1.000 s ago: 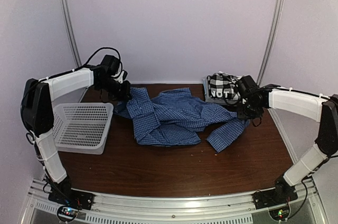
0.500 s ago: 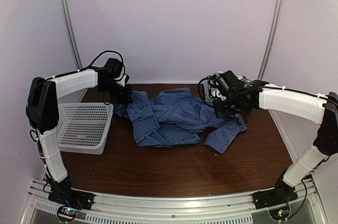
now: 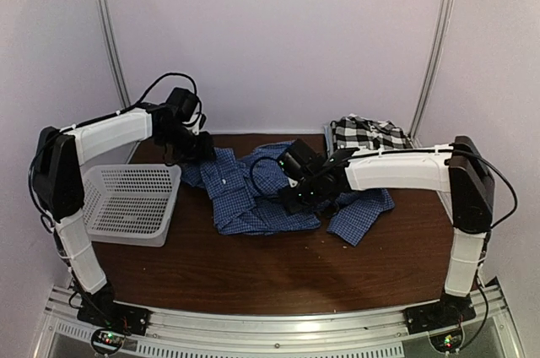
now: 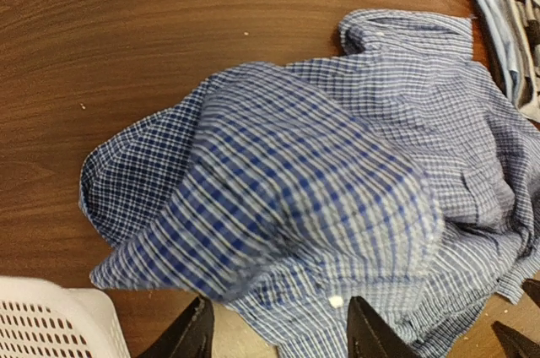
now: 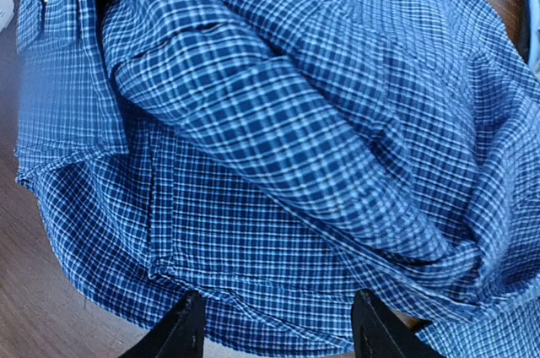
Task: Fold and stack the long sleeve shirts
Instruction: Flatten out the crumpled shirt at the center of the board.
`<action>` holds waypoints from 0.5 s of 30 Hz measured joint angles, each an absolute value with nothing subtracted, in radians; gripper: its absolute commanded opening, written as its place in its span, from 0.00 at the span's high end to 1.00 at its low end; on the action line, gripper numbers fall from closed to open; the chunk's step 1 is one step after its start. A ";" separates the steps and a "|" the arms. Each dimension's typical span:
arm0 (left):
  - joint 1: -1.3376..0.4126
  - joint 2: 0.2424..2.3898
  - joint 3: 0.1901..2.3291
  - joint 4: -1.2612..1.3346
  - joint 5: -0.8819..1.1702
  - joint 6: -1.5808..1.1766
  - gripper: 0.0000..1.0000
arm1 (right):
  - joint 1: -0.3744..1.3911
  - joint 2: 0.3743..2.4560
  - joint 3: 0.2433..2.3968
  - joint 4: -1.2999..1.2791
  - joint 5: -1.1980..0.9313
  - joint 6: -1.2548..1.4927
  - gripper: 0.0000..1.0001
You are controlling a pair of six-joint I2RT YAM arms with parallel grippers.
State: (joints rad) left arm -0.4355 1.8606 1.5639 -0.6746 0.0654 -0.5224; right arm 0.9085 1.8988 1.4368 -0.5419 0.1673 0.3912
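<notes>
The blue fine-checked shirt (image 3: 240, 193) lies crumpled across the middle of the table, one sleeve trailing to the right. My left gripper (image 3: 196, 149) hangs open over the shirt's left back edge; in its wrist view the fingers (image 4: 196, 333) straddle a fold of shirt (image 4: 337, 164) with a white button (image 4: 337, 301), gripping nothing. My right gripper (image 3: 294, 197) is open low over the shirt's centre, its dark fingers (image 5: 181, 333) on either side of bunched blue cloth (image 5: 278, 122). The black-and-white checked shirt (image 3: 367, 132) sits at the back right.
A white mesh basket (image 3: 126, 202) stands at the left table edge, its corner (image 4: 51, 324) close to my left gripper. Pale folded cloth (image 4: 506, 29) lies under the black-and-white shirt. Bare brown tabletop (image 3: 278, 269) runs along the front.
My right arm has swung left from beside the black-and-white shirt to over the blue shirt's centre, jaws now open. My left gripper's jaws have opened and let go of the blue cloth.
</notes>
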 measured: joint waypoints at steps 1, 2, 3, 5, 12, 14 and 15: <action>-0.453 1.832 1.549 -0.676 0.057 -0.527 0.45 | 0.915 1.917 1.444 -0.533 0.151 0.392 0.40; -0.475 1.798 1.531 -0.675 0.047 -0.533 0.45 | 0.921 1.938 1.456 -0.526 0.136 0.392 0.40; -0.499 1.765 1.509 -0.674 0.043 -0.541 0.45 | 0.926 1.961 1.470 -0.517 0.125 0.392 0.40; -0.546 1.711 1.465 -0.674 0.027 -0.558 0.46 | 0.935 2.004 1.494 -0.494 0.105 0.392 0.39; -0.687 1.637 1.233 -0.639 0.007 -0.636 0.46 | 0.972 2.117 1.528 -0.455 0.083 0.391 0.37; -0.697 1.639 1.178 -0.633 0.007 -0.654 0.44 | 0.979 2.137 1.531 -0.451 0.083 0.391 0.35; -0.698 1.640 1.153 -0.629 0.007 -0.662 0.42 | 0.982 2.144 1.531 -0.451 0.083 0.392 0.35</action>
State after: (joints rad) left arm -0.6979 1.6402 1.1526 -0.6289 0.0071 -0.6624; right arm 0.9825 2.1445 1.5314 -0.4507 0.0830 0.3920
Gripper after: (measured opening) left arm 0.548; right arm 0.637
